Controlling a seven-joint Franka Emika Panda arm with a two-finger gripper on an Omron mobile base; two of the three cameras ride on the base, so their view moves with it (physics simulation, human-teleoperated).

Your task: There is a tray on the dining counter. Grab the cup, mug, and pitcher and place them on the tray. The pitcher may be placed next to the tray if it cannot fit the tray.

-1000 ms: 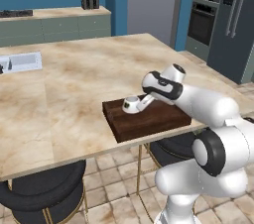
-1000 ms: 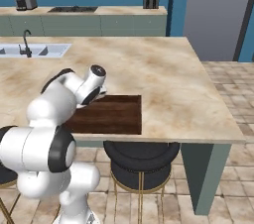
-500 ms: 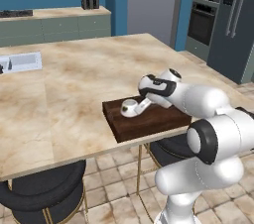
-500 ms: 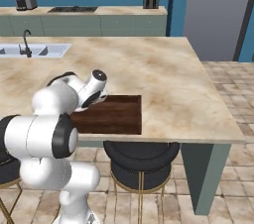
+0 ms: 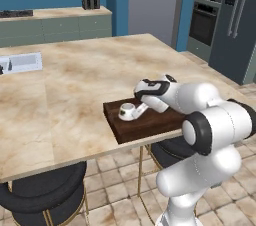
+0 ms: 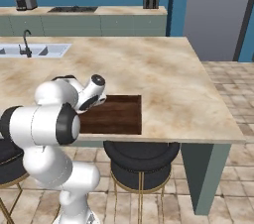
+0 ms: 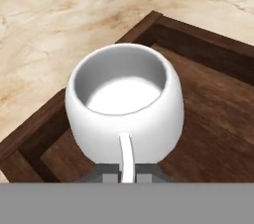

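Beige marble bench (image 5: 75,100) carries the tray (image 5: 150,125) at its near edge. Within it, toward 9 o'clock, the mug (image 5: 128,111) is held by its handle in the closed gripper (image 5: 138,111) — release, cup and pitcher remain outstanding.

White mug (image 7: 124,104), dark brown wooden tray (image 7: 218,119), beige marbled dining counter (image 5: 75,95)

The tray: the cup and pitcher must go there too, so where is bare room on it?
The mug sits near the tray's left corner, its handle in the gripper. The dark wood to its right, toward the dining counter's edge, is bare; the mug's corner is crowded.
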